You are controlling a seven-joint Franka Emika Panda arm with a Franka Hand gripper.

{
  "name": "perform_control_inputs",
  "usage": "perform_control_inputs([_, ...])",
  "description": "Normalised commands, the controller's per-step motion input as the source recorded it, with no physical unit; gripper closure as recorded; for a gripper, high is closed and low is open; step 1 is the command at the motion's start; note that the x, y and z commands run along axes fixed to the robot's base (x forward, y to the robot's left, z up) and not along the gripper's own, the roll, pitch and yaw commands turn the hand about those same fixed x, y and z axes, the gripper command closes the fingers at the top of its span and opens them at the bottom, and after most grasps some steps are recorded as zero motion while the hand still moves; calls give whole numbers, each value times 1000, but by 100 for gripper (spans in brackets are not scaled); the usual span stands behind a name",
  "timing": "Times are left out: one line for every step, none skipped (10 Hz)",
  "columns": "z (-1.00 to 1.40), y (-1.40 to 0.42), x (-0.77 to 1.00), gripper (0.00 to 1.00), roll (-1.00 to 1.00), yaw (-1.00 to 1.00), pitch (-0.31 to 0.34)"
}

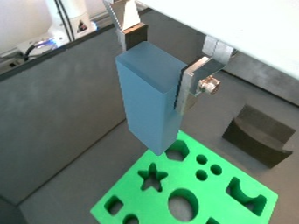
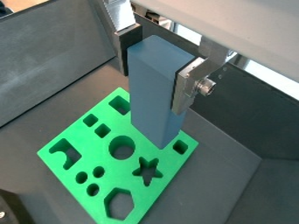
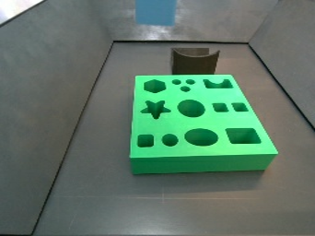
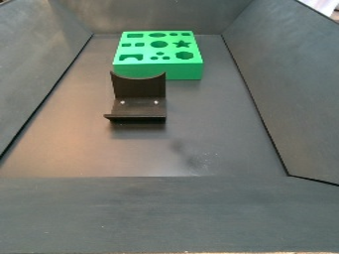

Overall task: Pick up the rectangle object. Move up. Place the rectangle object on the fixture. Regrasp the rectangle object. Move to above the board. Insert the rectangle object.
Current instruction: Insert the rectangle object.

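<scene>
The rectangle object (image 1: 149,96) (image 2: 156,96) is a tall blue-grey block held upright, with my gripper (image 1: 163,59) (image 2: 156,66) shut on its upper part. A silver finger (image 1: 193,79) presses one side and a dark pad (image 1: 135,37) the opposite side. It hangs high in the air; in a side view only its lower end (image 3: 157,9) shows at the frame's edge, and the gripper is out of view there. Below lies the green board (image 1: 122,194) (image 2: 84,146) (image 3: 172,124) (image 4: 179,69) with its cut-out holes. The dark fixture (image 1: 260,133) (image 3: 193,60) (image 4: 137,97) stands beside the board with nothing on it.
Dark sloping walls (image 3: 74,92) (image 4: 40,89) enclose the grey floor (image 4: 172,149) on all sides. The board sits near one end of this bin, with the fixture right next to it.
</scene>
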Motion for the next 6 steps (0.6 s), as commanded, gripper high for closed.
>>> perform_control_inputs([-140,-263,283,100,0,237,-9])
perform_control_inputs([-169,-269,291,100,0,231,-29])
perform_control_inputs([-183,-251,294,100,0,200,-36])
perform_control_inputs([-194,-209,349,100,0,169,-21])
perform_control_inputs([-203,-180,366,100,-14,151,-27])
perform_control_inputs([-214,-189,323,100,-1,146,-50])
